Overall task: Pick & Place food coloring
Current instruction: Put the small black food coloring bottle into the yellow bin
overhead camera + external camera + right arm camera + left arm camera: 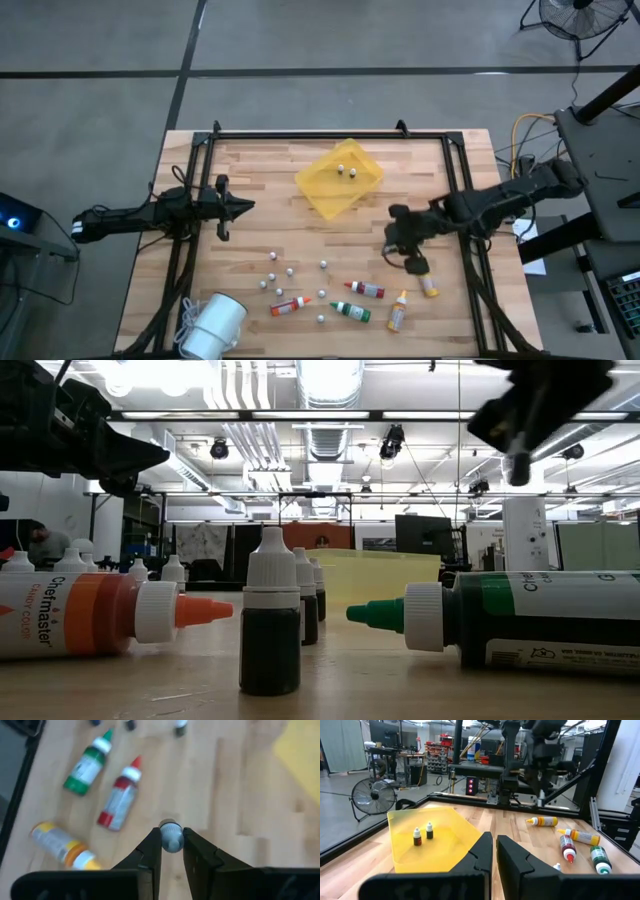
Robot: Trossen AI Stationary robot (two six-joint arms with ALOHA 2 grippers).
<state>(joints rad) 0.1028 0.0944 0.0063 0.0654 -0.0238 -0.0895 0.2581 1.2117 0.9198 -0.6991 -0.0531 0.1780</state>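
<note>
Five food coloring bottles lie on their sides at the table's near right: red point(367, 290), green point(352, 312), orange point(290, 306) and two yellow point(398, 314) point(428, 285). Small dark vials with white caps stand scattered point(290, 270), and two stand in the yellow tray point(340, 177). My right gripper point(172, 845) hangs above the table near the yellow bottle point(62, 845), shut on one small white-capped vial point(171, 836). My left gripper point(235, 207) waits shut over the left side, touching nothing. My right gripper pinches the small vial by its white cap end point(171, 829) between the two fingertips point(152, 845), coming from above and pointing down. The vial is lifted clear of the table and shows below the fingers in the low view point(517, 465).
A white roll point(215, 325) lies at the near left corner. A black frame point(330, 135) runs around the table. Bare wood lies between the tray and the bottles. In the low view an orange bottle point(90, 615), a vial point(270, 625) and a green bottle point(520, 620) stand close.
</note>
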